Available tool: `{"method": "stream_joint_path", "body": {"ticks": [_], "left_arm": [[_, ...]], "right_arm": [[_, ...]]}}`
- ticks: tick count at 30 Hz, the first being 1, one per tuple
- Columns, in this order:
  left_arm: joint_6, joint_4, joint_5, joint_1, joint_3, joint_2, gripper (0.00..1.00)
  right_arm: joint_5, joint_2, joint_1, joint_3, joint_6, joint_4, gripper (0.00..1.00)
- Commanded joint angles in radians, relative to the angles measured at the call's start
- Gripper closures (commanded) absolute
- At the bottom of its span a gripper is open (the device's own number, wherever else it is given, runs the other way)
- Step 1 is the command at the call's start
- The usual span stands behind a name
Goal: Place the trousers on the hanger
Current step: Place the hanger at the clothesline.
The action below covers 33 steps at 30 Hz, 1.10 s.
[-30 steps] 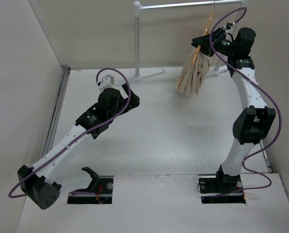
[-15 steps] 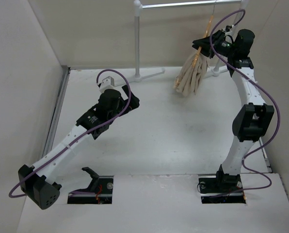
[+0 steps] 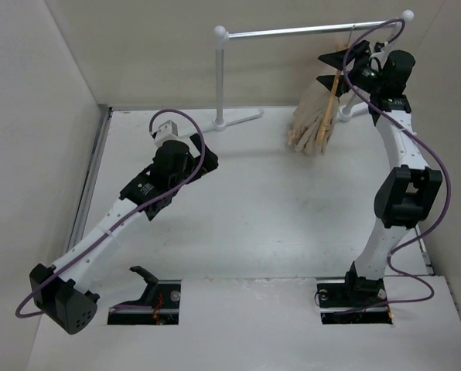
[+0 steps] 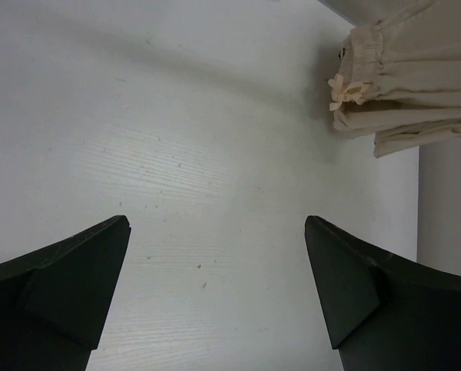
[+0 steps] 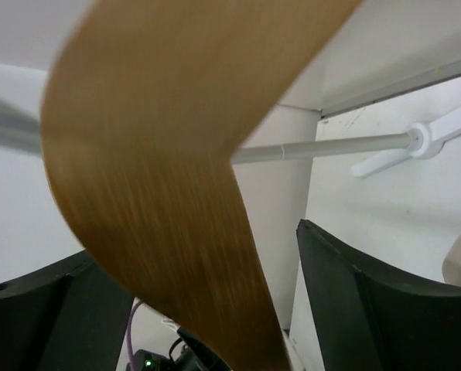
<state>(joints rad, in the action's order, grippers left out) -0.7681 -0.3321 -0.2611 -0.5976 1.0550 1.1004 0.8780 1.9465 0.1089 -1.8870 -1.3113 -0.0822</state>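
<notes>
**Operator:** Where does the job stand?

**Spotter:** The trousers [image 3: 312,124] are draped over the hanger [image 3: 332,97], bunched and dangling just below your right gripper [image 5: 193,239]. The draping looks done to me. I'd judge the step in hand is settling the hanger on the rack [image 3: 292,32].

**Operator:** Is the right gripper holding it?

**Spotter:** Its wrist view shows the fingers set well apart with the wood running between them. I cannot tell whether they pinch it. The rack's bar runs just beyond the gripper, and I can't make out the hook.

**Operator:** And the left?

**Spotter:** Your left gripper [image 4: 215,232] is spread wide with nothing in it, over the table [image 3: 277,201]. The trousers are well ahead of it and off to its right.

**Operator:** How do I finish cleanly?

**Spotter:** Don't trust the hook until you can see it over the bar. Lower slowly so the rack takes the weight. Then open fully and back straight out along the fingers, so neither one catches the wood. The cloth is only bunched over the hanger, so a swing or a knock could slide it off. Leave the left arm out of it.
</notes>
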Motion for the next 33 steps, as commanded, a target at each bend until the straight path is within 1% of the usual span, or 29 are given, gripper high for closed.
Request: {"method": "stream_joint_path", "body": {"ticks": [1, 4, 6, 12, 16, 17, 19, 22, 25, 29, 30, 31, 33], "left_arm": [[-0.003, 0.024, 0.014, 0.023, -0.012, -0.019, 0.0], [0.0, 0.03, 0.039, 0.049, -0.009, -0.016, 0.0], [0.0, 0.033, 0.055, 0.066, -0.001, -0.007, 0.0], [0.007, 0.057, 0.097, 0.092, 0.034, 0.03, 0.0], [0.018, 0.079, 0.109, 0.094, 0.062, 0.064, 0.0], [0.023, 0.084, 0.117, 0.097, 0.075, 0.082, 0.0], [0.035, 0.094, 0.126, 0.101, 0.105, 0.116, 0.0], [0.044, 0.107, 0.131, 0.103, 0.151, 0.162, 0.0], [0.052, 0.11, 0.131, 0.103, 0.183, 0.194, 0.0], [0.058, 0.11, 0.132, 0.112, 0.204, 0.22, 0.0], [0.059, 0.11, 0.132, 0.115, 0.209, 0.225, 0.0], [0.059, 0.11, 0.132, 0.118, 0.212, 0.23, 0.0], [0.059, 0.104, 0.132, 0.126, 0.221, 0.237, 0.0]], "right_arm": [[-0.048, -0.103, 0.019, 0.011, 0.056, -0.03, 0.13], [-0.082, -0.135, 0.03, 0.019, 0.115, 0.039, 0.08], [-0.102, -0.15, 0.031, 0.02, 0.162, 0.091, 0.08], [-0.145, -0.158, 0.024, -0.02, 0.244, 0.211, 0.12], [-0.181, -0.127, 0.024, -0.096, 0.268, 0.315, 0.15], [-0.201, -0.117, 0.024, -0.119, 0.276, 0.347, 0.17], [-0.246, -0.087, 0.022, -0.184, 0.296, 0.407, 0.28], [-0.287, -0.011, -0.001, -0.328, 0.325, 0.507, 0.49], [-0.326, 0.055, -0.015, -0.426, 0.342, 0.587, 0.59], [-0.398, 0.104, -0.027, -0.486, 0.348, 0.63, 0.6], [-0.41, 0.121, -0.031, -0.503, 0.343, 0.633, 0.59], [-0.419, 0.14, -0.036, -0.527, 0.339, 0.634, 0.57], [-0.438, 0.182, -0.045, -0.585, 0.322, 0.637, 0.48]]}}
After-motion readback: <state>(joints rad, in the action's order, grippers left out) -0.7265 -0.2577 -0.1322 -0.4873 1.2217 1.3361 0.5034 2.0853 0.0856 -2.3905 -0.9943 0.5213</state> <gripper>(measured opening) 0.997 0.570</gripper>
